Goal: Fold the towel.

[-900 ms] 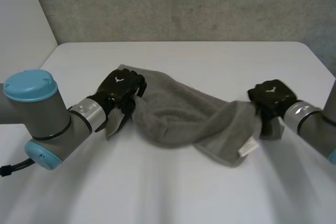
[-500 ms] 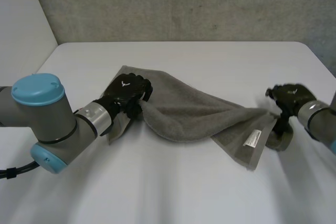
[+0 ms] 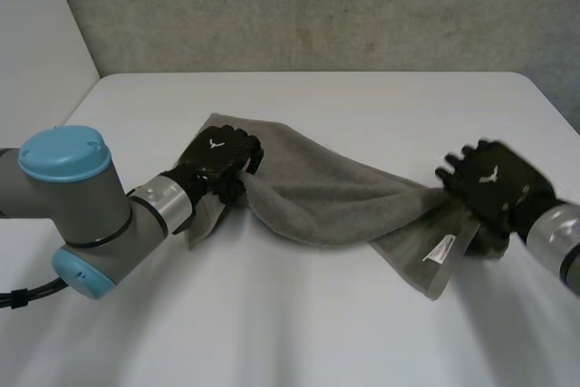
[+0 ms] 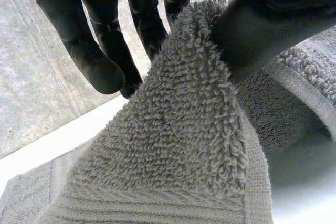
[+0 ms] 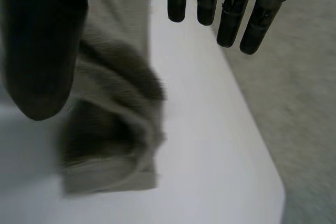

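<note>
Location of towel: the grey towel (image 3: 335, 197) lies on the white table (image 3: 362, 106), strung slantwise between the two hands, its far-left corner flat on the surface.
Left hand: the left hand (image 3: 216, 156) is clamped on the towel's left end. Its wrist view shows a ridge of pile (image 4: 178, 145) pinched between the thumb and the fingers (image 4: 89, 45).
Right hand: the right hand (image 3: 489, 183) sits at the towel's right end with fingers (image 5: 231, 14) straight and spread well apart from the thumb. The bunched cloth (image 5: 113, 129) lies under the palm, held by nothing.
Condition of towel: thick looped terry with a flat woven border. The middle is rolled over on itself and sagging, the right end is crumpled, and a white label (image 3: 441, 248) faces up near that end.
Step in hand (judgement): the right end needs taking up so the cloth can be spread before any fold.
Method advised: close the right hand on the border at the corner by the label, not on the loose bunch. Keep the left pinch firm and draw the ends apart only until the roll opens.
Caution: terry this heavy is likely to drag and re-crease, so lift it clear of the table before laying it flat.
</note>
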You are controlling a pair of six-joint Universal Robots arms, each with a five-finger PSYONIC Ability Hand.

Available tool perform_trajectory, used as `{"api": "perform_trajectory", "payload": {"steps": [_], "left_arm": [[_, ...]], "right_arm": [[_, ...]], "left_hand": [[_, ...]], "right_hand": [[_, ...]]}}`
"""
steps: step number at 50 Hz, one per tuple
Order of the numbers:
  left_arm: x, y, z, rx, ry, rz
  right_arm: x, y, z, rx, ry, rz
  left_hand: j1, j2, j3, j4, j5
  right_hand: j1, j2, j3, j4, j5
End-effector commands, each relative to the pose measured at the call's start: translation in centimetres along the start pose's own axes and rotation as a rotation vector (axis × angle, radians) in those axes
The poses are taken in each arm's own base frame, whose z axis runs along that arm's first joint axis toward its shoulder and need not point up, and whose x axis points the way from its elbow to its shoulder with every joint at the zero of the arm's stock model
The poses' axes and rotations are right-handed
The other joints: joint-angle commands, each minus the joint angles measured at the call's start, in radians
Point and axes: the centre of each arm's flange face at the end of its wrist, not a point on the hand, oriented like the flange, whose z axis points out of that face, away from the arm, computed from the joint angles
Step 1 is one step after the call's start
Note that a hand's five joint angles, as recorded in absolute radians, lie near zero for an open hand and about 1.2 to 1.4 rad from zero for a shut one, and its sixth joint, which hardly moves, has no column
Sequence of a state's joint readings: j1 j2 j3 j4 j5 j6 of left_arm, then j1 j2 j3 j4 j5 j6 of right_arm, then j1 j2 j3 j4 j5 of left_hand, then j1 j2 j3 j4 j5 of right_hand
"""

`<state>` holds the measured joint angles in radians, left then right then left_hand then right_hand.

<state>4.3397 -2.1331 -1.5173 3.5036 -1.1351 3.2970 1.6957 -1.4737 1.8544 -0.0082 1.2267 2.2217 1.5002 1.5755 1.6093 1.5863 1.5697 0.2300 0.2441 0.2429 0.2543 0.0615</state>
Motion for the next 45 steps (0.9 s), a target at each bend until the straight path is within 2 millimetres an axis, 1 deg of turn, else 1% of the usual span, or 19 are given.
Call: {"api": "perform_trajectory", "payload": {"steps": [1, 3, 10, 12, 14, 15, 17, 23, 32, 34, 35, 37, 43, 45], "left_arm": [[0.0, 0.1, 0.0, -0.002, 0.000, -0.001], [0.0, 0.1, 0.0, -0.002, 0.000, -0.001], [0.1, 0.1, 0.0, -0.003, 0.002, -0.003], [0.1, 0.2, 0.0, -0.004, 0.002, -0.004], [0.1, 0.1, 0.0, -0.003, 0.002, -0.003], [0.1, 0.1, 0.0, -0.003, 0.002, -0.003], [0.0, 0.1, 0.0, -0.003, 0.001, -0.003], [0.0, 0.1, 0.0, -0.002, 0.000, -0.004], [0.0, 0.1, 0.0, -0.002, 0.000, -0.004], [0.1, 0.1, 0.0, -0.003, 0.002, -0.005], [0.1, 0.1, 0.0, -0.003, 0.002, -0.005], [0.0, 0.1, 0.0, -0.003, 0.000, -0.005], [0.0, 0.1, 0.0, -0.003, 0.000, -0.005], [0.0, 0.1, 0.0, -0.002, 0.000, -0.004]], "right_arm": [[-4.7, 1.1, -1.4, 0.096, -0.197, -0.022], [-5.5, 1.4, -1.4, 0.129, -0.212, -0.028], [-6.2, 2.3, -0.6, 0.165, -0.170, -0.065], [-6.5, 2.6, -0.3, 0.163, -0.175, -0.075], [-7.1, 3.4, 0.1, 0.145, -0.191, -0.102], [-7.1, 3.4, 0.1, 0.145, -0.191, -0.102], [-7.7, 4.0, 0.5, 0.128, -0.206, -0.143], [-7.9, 5.0, 0.9, 0.085, -0.204, -0.218], [-7.8, 5.1, 1.1, 0.092, -0.187, -0.231], [-7.7, 5.1, 1.2, 0.097, -0.176, -0.236], [-7.7, 5.1, 1.2, 0.097, -0.176, -0.236], [-7.6, 5.0, 1.3, 0.106, -0.163, -0.240], [-7.6, 5.0, 1.4, 0.114, -0.151, -0.244], [-7.6, 5.0, 1.4, 0.115, -0.148, -0.242]], "left_hand": [[-0.104, -0.179, -0.213, -0.190, -0.348], [-0.104, -0.179, -0.213, -0.190, -0.348], [-0.104, -0.179, -0.213, -0.190, -0.348], [-0.104, -0.179, -0.213, -0.190, -0.348], [-0.104, -0.179, -0.213, -0.190, -0.348], [-0.104, -0.179, -0.213, -0.190, -0.348], [-0.104, -0.179, -0.213, -0.190, -0.348], [-0.104, -0.179, -0.213, -0.190, -0.348], [-0.104, -0.179, -0.213, -0.190, -0.348], [-0.104, -0.179, -0.213, -0.190, -0.348], [-0.104, -0.179, -0.213, -0.190, -0.348], [-0.104, -0.179, -0.213, -0.190, -0.348], [-0.104, -0.179, -0.213, -0.190, -0.348], [-0.104, -0.179, -0.213, -0.190, -0.348]], "right_hand": [[-0.055, -0.070, -0.068, -0.080, -0.062], [-0.055, -0.070, -0.068, -0.080, -0.062], [-0.043, -0.057, -0.056, -0.067, -0.049], [-0.016, -0.030, -0.029, -0.040, -0.022], [0.010, -0.004, -0.002, -0.014, 0.004], [0.011, -0.004, -0.002, -0.014, 0.005], [0.025, 0.011, 0.012, 0.001, 0.019], [0.116, 0.102, 0.103, 0.092, 0.110], [0.316, 0.302, 0.303, 0.292, 0.310], [0.456, 0.442, 0.443, 0.432, 0.450], [0.457, 0.443, 0.444, 0.433, 0.451], [0.582, 0.568, 0.570, 0.558, 0.576], [0.633, 0.619, 0.620, 0.609, 0.627], [0.691, 0.677, 0.678, 0.667, 0.685]]}}
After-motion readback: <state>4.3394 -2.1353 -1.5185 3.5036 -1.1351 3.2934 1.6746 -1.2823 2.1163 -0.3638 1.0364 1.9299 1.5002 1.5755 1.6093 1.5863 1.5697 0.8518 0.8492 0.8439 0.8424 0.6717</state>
